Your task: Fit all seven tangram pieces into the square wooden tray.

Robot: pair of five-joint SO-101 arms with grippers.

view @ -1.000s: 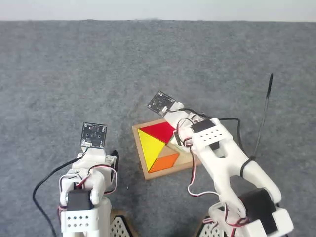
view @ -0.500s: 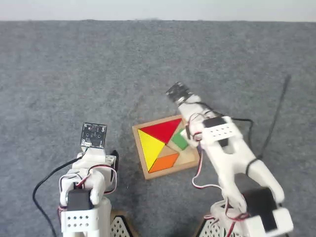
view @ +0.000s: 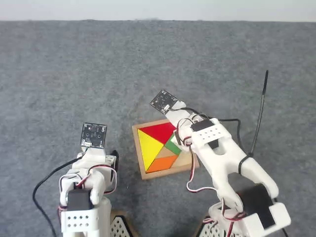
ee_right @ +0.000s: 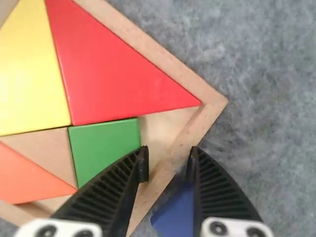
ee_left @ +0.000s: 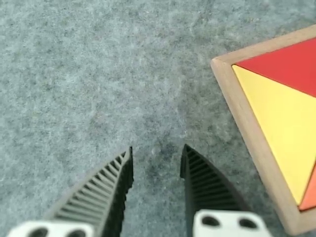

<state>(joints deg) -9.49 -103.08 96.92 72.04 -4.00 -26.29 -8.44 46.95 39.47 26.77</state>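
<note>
The square wooden tray (view: 137, 150) lies mid-table holding a red triangle (view: 159, 132), a yellow triangle (view: 147, 147), an orange piece (view: 162, 163) and a green square (view: 173, 146). My right gripper (ee_right: 168, 154) hovers open over the tray's right rim (ee_right: 197, 128), beside the green square (ee_right: 103, 148) and the red triangle (ee_right: 113, 74). A blue piece (ee_right: 175, 215) shows between its fingers near their base, against one finger. My left gripper (ee_left: 157, 153) is open over bare carpet, left of the tray (ee_left: 244, 128).
Grey carpet (view: 74, 74) covers the whole table. The right arm's body (view: 217, 153) hides the tray's right side in the high view. A thin black cable (view: 260, 108) stands up at the right. The left arm (view: 86, 187) sits at the front left.
The right arm rose and swung back-right, uncovering the green square, then came back down over the tray's right side. The tray turned slightly. The left arm kept still.
</note>
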